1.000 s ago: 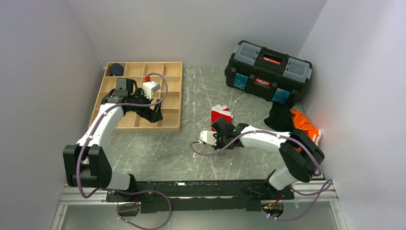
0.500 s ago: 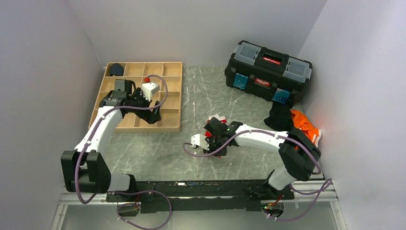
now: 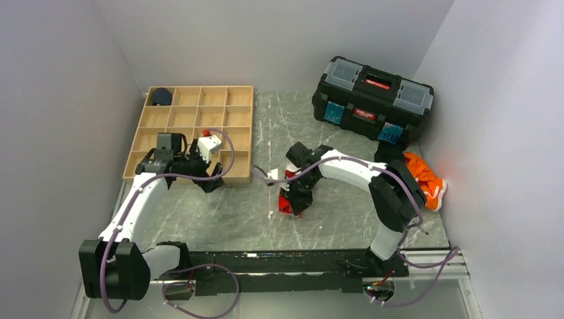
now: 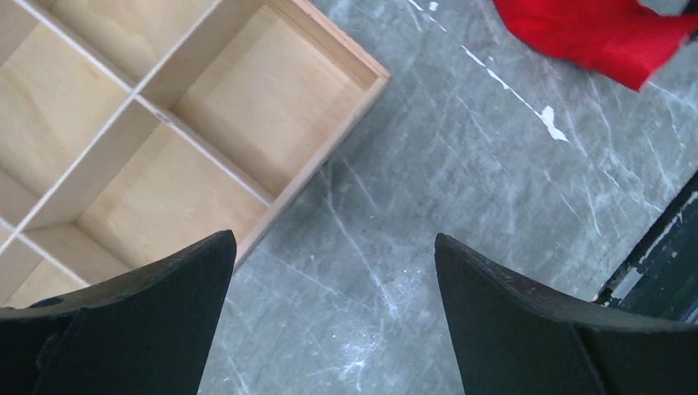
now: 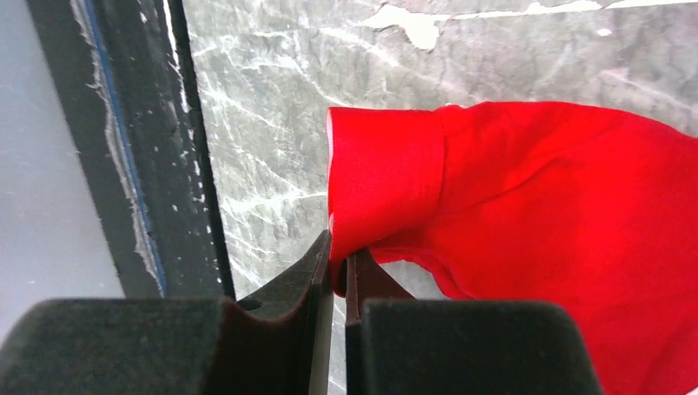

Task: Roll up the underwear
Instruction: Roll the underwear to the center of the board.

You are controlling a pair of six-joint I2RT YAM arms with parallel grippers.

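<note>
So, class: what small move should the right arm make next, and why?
Probably lower and spread the underwear flat on the table: the right gripper pinches just one edge, the fabric is bunched, not rolled, and the open left gripper is off by the tray.

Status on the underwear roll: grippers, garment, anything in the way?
Right gripper shut on underwear edge; not rolled yet. Left gripper open, empty, beside wooden tray corner. Tray apart from the cloth.
</note>
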